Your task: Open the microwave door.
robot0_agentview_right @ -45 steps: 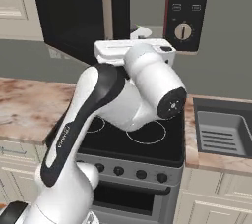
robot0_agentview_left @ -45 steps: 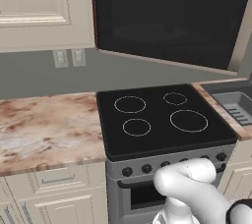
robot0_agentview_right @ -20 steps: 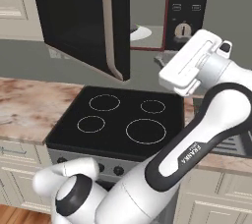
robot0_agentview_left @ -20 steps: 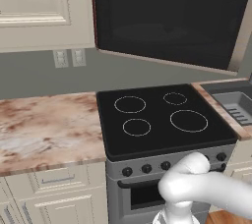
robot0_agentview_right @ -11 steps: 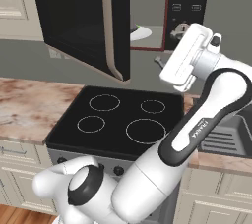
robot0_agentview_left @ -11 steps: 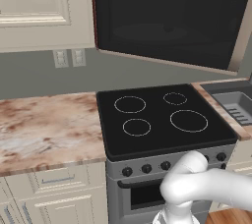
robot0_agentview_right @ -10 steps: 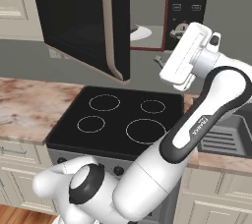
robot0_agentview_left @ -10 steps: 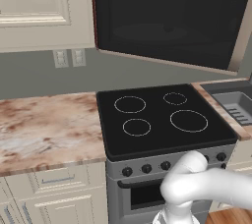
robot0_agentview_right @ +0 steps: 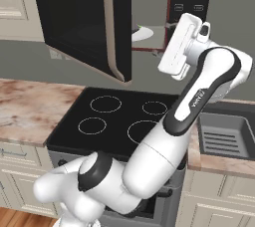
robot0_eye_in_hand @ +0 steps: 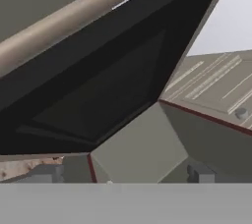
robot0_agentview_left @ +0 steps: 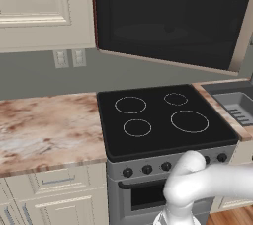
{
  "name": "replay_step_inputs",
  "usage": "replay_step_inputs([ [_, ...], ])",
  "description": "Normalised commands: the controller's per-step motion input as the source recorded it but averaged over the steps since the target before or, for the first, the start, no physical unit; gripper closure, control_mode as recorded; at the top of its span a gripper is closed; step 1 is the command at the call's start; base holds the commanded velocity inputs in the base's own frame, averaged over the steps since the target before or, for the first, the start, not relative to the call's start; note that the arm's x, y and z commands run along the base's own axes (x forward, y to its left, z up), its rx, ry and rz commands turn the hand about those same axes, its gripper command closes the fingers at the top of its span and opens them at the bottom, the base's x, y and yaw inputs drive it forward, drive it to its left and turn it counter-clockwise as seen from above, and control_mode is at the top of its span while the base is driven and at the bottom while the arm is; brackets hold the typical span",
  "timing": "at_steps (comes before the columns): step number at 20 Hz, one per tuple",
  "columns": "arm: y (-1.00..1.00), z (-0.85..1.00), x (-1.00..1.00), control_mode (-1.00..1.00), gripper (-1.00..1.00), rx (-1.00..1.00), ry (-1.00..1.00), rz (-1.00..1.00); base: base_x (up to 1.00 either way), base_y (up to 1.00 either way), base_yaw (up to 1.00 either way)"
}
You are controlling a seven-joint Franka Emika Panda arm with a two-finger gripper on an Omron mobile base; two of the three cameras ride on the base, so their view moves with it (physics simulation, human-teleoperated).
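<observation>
Your claw [robot0_agentview_right: 172,61] hangs in front of the microwave [robot0_agentview_right: 191,2], raised above the stove [robot0_agentview_right: 124,119]; whether its fingers are spread or pressed together cannot be told. The microwave door [robot0_agentview_right: 82,19] stands swung wide open to the claw's left, its beige handle [robot0_agentview_right: 112,27] on the free edge nearest the claw. Through the hand camera you see the door's dark inner face [robot0_eye_in_hand: 103,90] and the handle bar [robot0_eye_in_hand: 74,14] close ahead. Below the claw lies the black cooktop, with marbled counter [robot0_agentview_left: 44,128] to its left and a sink [robot0_agentview_right: 226,134] to the right. Cream cabinets [robot0_agentview_left: 42,7] line the grey wall.
</observation>
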Motion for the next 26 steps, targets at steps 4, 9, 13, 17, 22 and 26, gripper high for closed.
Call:
replay_step_inputs([
  [4, 0.17, -0.01, 0.58, -1.0, -1.0, -0.1, -0.02, -0.01, 0.0, 0.0, 0.0],
  [9, -0.03, -0.02, 0.66, -1.0, -1.0, -0.04, 0.0, 0.0, 0.0, 0.0, 0.0],
  [13, -0.03, -0.07, 0.67, -1.0, -1.0, -0.04, 0.0, 0.0, 0.0, 0.0, 0.0],
  [17, 0.03, -0.01, 0.25, -1.0, -1.0, -0.07, -0.01, 0.0, 0.0, 0.0, 0.0],
  [22, 0.38, 0.0, -0.41, -1.0, -1.0, -0.12, -0.06, 0.05, 0.0, 0.0, 0.0],
  [26, 0.61, 0.0, -0.64, -1.0, -1.0, -0.13, 0.0, 0.08, 0.0, 0.0, 0.0],
])
